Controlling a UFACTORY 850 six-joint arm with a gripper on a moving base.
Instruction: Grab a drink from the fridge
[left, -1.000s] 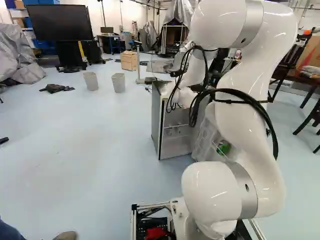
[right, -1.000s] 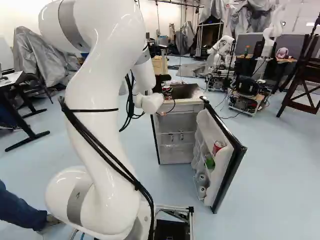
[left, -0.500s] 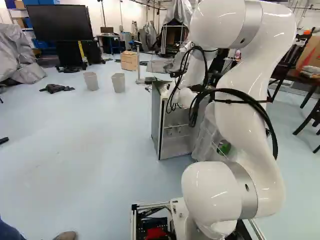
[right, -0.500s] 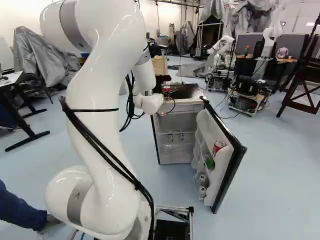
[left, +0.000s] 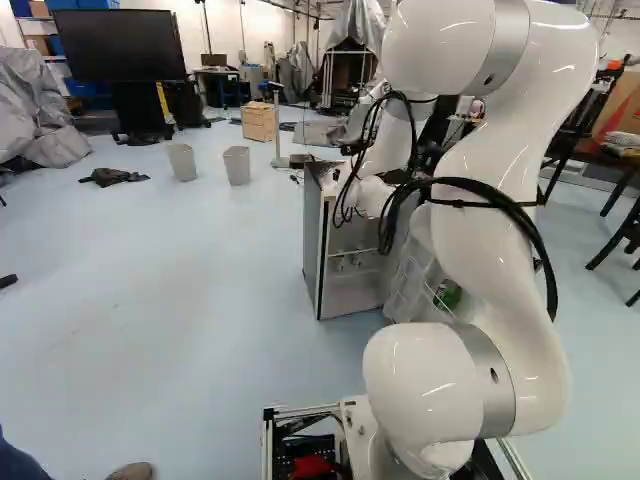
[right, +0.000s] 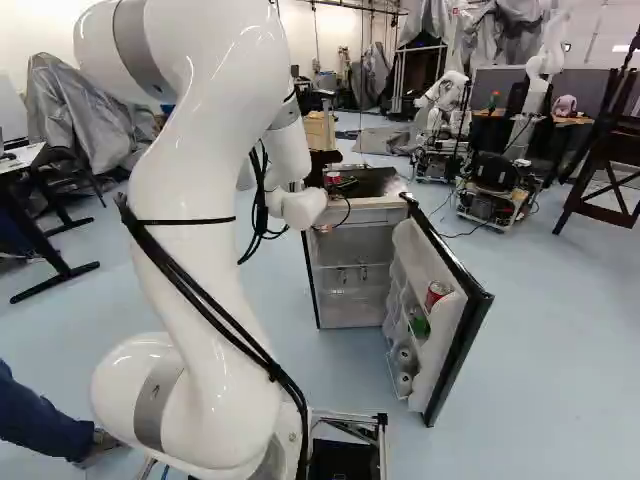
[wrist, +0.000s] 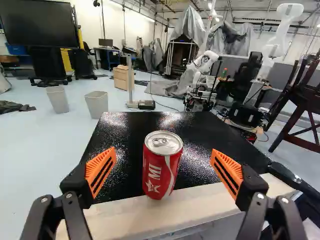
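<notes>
In the right base view my gripper (right: 344, 186) is small, low over the front of the black fridge top (right: 372, 182). The wrist view shows the gripper (wrist: 164, 172) open, its orange pads standing wide on either side of a red can (wrist: 161, 165). Neither pad touches the can, which stands upright on the fridge top (wrist: 205, 150) near its pale front edge. The fridge door (right: 455, 330) stands open and holds another red can (right: 437, 293), a green item (right: 419, 323) and two pale cans (right: 404, 383) lower down.
The fridge's grey side (left: 312, 245) faces left in the left base view. Two bins (wrist: 97, 104) and a wooden cabinet (wrist: 123, 78) stand beyond it. Another robot (right: 440, 105) is farther back, and a dark wooden frame (right: 607, 160) stands at the right base view's right.
My gripper has opened around the red can, which stays on the fridge top. The arm has shifted only slightly; the base and fridge have not moved.
</notes>
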